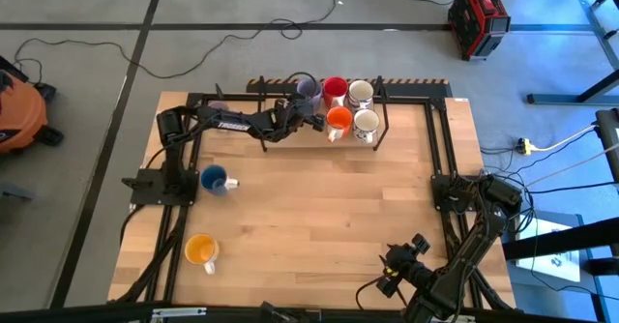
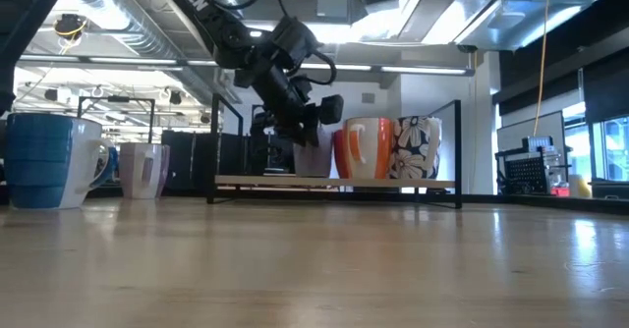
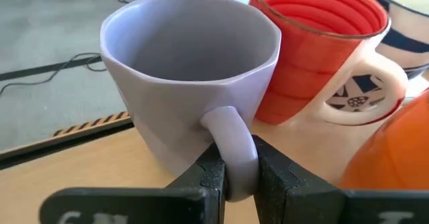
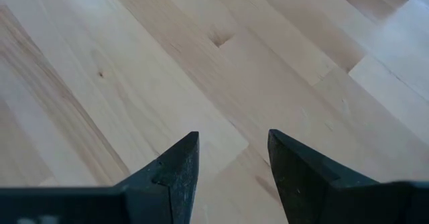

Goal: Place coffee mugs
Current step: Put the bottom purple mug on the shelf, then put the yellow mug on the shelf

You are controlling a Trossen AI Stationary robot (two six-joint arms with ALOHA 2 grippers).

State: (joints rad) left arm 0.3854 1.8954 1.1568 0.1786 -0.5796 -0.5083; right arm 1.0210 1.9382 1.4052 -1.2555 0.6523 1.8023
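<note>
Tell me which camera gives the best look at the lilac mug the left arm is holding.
The left wrist view: the lilac mug fills it, its handle pinched in the left pincer. The high view shows only its rim beside the red mug. In the low view the arm mostly hides it. The right wrist view shows bare table.

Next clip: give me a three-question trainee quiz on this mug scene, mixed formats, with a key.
1. True or false: the left pincer grips the lilac mug by its handle.
2. Which mug stands right beside the lilac one on the rack? A red mug B blue mug C yellow-orange mug
3. Fill in: the right pincer is ___ over bare table.

Key: 1 true; 2 A; 3 open
</note>
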